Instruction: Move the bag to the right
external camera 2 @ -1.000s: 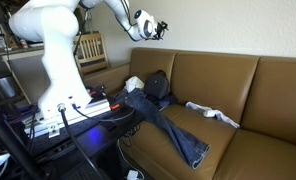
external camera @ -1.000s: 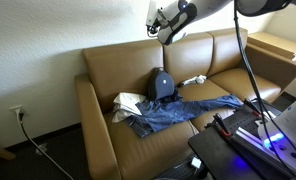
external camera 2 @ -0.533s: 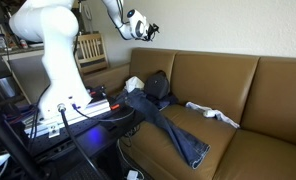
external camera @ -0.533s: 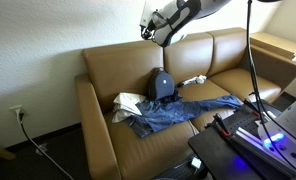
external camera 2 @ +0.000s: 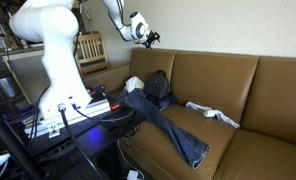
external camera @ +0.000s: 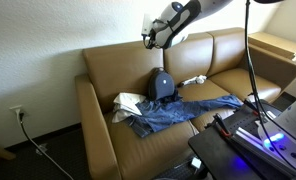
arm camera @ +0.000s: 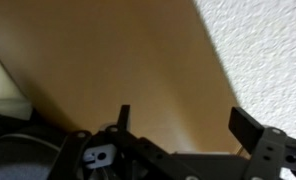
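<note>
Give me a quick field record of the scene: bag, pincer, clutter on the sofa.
bag: dark, upright on the sofa seat, against the backrest
pincer: open, empty, in the air above the backrest, apart from the bag
jeans: spread along the seat cushions in front of the bag
white cloth: crumpled on the seat near the armrest
task status: bag not yet grasped

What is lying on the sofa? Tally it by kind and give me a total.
Bag: 1
Jeans: 1
White cloths: 2, one by the bag near the armrest, one further along the seat
Total: 4
</note>
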Motion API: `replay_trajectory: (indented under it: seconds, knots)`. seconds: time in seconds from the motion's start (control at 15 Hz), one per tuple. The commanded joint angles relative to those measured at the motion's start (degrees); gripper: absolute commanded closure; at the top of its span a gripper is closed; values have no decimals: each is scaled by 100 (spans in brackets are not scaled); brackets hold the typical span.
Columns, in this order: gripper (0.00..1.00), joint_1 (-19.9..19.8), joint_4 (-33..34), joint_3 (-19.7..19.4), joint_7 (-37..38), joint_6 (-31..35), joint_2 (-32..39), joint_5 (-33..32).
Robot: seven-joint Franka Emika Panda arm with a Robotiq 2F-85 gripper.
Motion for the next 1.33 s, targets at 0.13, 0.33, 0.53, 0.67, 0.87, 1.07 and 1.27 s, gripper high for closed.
replay_trajectory:
  seconds: [0.13, 0.33, 0.53, 0.67, 0.87, 1.07, 1.27]
  knots:
    - [0, 101, -488, -249, -243, -1642, -322, -46]
    - [0, -131, -613, -84, -359, -2324, -190, -250]
    - [0, -129, -527, -106, -247, -2298, -38, -464]
    - [0, -110, -583, -184, -275, -2288, 131, -625]
    - [0, 20, -206, -461, -215, -1766, 757, -851]
    - [0, 56, 122, -644, -232, -1163, 1264, -748]
    - [0, 125, 498, -860, -258, -543, 1789, -473]
